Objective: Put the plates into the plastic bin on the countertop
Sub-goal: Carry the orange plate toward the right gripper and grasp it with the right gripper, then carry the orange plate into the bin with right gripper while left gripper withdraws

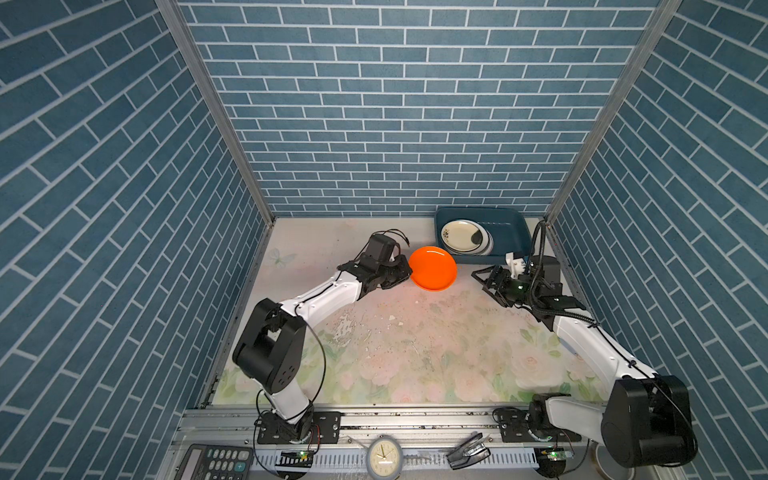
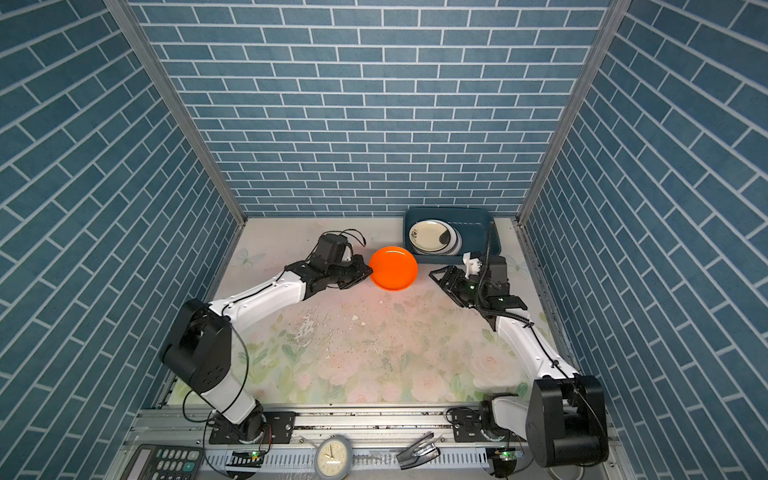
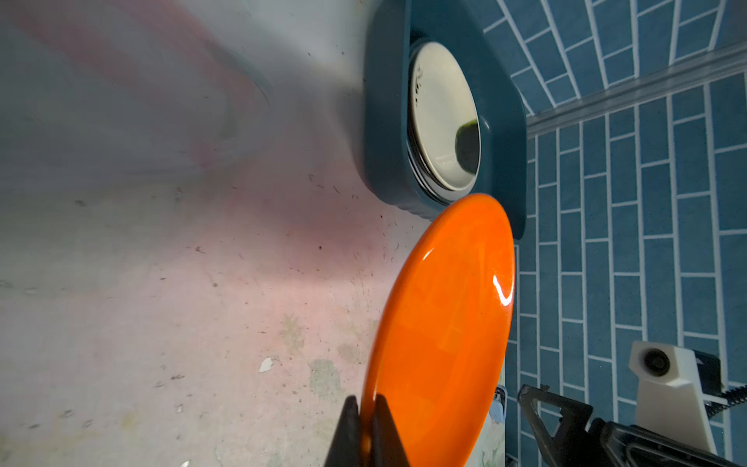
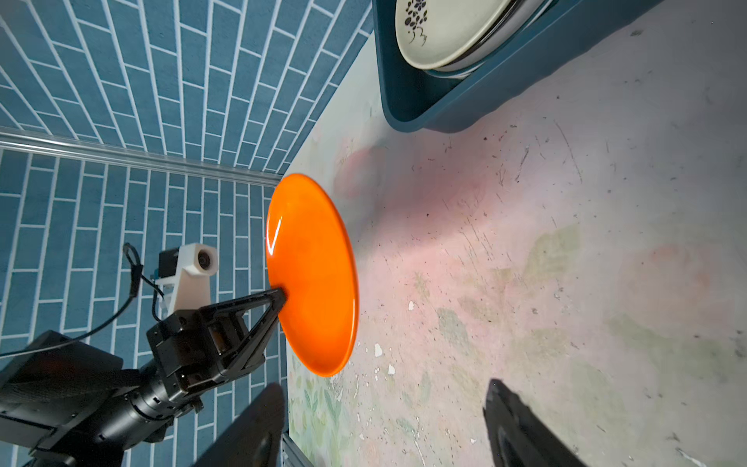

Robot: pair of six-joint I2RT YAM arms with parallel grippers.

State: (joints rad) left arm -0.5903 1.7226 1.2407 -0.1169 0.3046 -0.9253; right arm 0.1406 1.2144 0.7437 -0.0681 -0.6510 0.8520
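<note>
Currently pinching the orange plate (image 1: 433, 268) by its rim with the left pincer (image 1: 409, 273), clenched on that thin edge. Holding it apparently clear of the worktop (image 1: 374, 332), just beside the plastic bin (image 1: 509, 235) at its near left corner as the top views show it, outside the walls. Hovering with the right pincer (image 4: 386, 386) spread wide and empty, near the bin's front wall. Judging by the gloss: stiff, probably light, and slick, so likely to pivot or slide in a one-edge grip. Best taken deep over the rim lip and set down gently in case of chipping. Already stacked inside the bin, against its left wall: several white plates (image 1: 463, 237), with bare floor beside them.
</note>
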